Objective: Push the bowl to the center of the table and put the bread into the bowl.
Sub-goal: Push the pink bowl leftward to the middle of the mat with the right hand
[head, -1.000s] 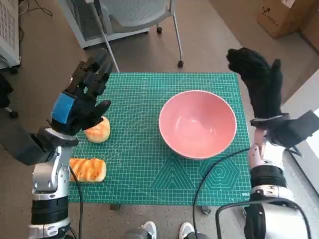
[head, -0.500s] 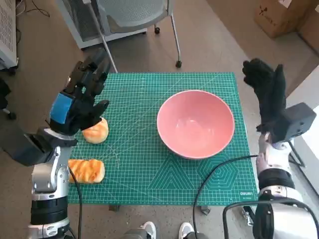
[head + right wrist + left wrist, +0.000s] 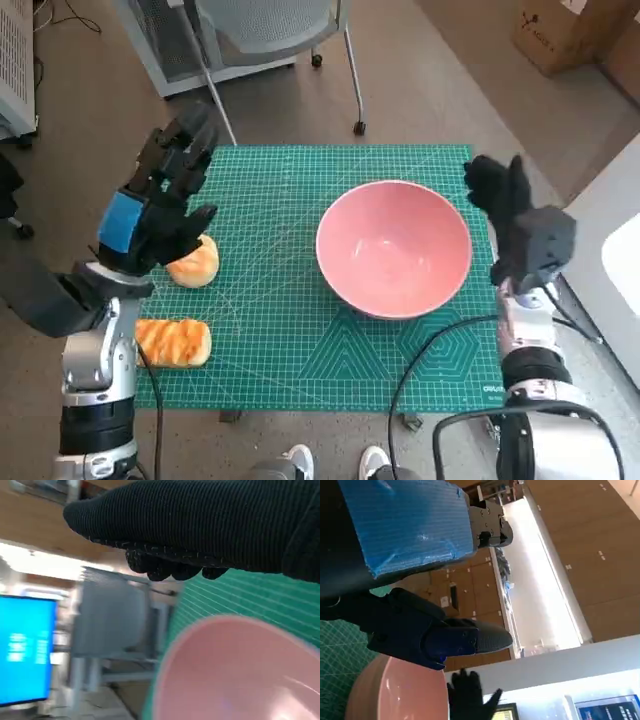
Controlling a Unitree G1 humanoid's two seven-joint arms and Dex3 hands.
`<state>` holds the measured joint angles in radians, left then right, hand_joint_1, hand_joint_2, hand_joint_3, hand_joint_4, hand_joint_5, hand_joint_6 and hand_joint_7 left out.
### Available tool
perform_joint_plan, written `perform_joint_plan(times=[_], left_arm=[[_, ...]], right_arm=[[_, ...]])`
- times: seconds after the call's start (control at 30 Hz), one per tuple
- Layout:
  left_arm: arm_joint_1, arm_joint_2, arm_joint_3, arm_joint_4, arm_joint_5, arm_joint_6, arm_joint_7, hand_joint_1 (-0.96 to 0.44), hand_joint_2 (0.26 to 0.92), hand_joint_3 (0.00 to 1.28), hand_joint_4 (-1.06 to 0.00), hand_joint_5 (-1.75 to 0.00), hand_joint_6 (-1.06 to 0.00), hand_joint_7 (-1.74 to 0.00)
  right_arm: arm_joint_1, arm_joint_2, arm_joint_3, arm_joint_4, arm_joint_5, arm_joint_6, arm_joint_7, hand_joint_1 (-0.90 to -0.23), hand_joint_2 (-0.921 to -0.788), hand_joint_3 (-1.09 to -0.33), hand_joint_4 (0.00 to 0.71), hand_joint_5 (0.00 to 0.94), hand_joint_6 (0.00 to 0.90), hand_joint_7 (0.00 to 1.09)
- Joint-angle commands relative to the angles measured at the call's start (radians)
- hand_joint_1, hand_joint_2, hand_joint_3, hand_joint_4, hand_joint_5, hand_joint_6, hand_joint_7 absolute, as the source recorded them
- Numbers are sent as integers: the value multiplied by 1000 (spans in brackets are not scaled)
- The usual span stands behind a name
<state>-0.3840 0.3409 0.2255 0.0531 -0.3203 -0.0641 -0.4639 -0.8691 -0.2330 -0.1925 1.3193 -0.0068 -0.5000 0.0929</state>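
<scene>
The right hand has dropped beside the bowl, fingers spread, not clearly touching. The bowl sits right of center, so the push looks imminent. The left hand hovers open over the bread.

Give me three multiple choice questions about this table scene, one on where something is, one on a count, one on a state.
1. Where is the round bun?
A. in the bowl
B. on the mat beside the left hand
C. on the floor

2. How many bread pieces lie on the green mat?
A. one
B. two
C. four

3. What does the pink bowl hold?
A. nothing
B. bread
C. water

Answers: 1 B, it sits just under the left hand. 2 B, the bun and a striped loaf. 3 A, its inside is bare.
</scene>
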Motion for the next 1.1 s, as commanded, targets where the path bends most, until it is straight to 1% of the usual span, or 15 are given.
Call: perform_joint_plan(times=[0.03, 0.17, 0.47, 0.63, 0.77, 0.9, 1.1], left_arm=[[20, 13, 13, -20, -8, -11, -5, -632, 921, 362, -56, -6, 1, -388], [29, 19, 20, -25, -13, -8, -9, -628, 921, 358, -57, -6, 1, -392], [43, 31, 36, -45, -24, 9, -15, -643, 921, 353, -60, -7, 1, -397], [55, 37, 42, -62, -23, 20, -10, -638, 921, 350, -62, -7, 1, -405], [65, 42, 49, -74, -22, 28, -4, -637, 921, 349, -63, -7, 1, -409], [76, 44, 56, -85, -26, 35, -1, -641, 921, 342, -66, -8, 1, -413], [92, 46, 64, -107, -26, 43, 7, -648, 921, 336, -66, -7, 1, -413]], right_arm=[[35, 30, -4, 17, -3, 53, 1, -617, -921, -833, 68, 5, 252, 8], [35, 53, -10, 15, 6, 65, 13, -627, -921, -834, 68, 4, 253, 9], [25, 97, -16, 9, 12, 66, 29, -631, -921, -834, 65, 2, 262, 13], [13, 124, -10, 8, 4, 63, 21, -639, -921, -832, 73, 5, 260, 12], [3, 144, -1, 10, -6, 63, 13, -670, -921, -810, 88, 11, 273, 18], [-9, 158, 8, 13, -15, 66, 12, -697, -921, -790, 99, 14, 283, 24], [-33, 176, 16, 18, -26, 82, 10, -705, -921, -784, 100, 12, 279, 22]])
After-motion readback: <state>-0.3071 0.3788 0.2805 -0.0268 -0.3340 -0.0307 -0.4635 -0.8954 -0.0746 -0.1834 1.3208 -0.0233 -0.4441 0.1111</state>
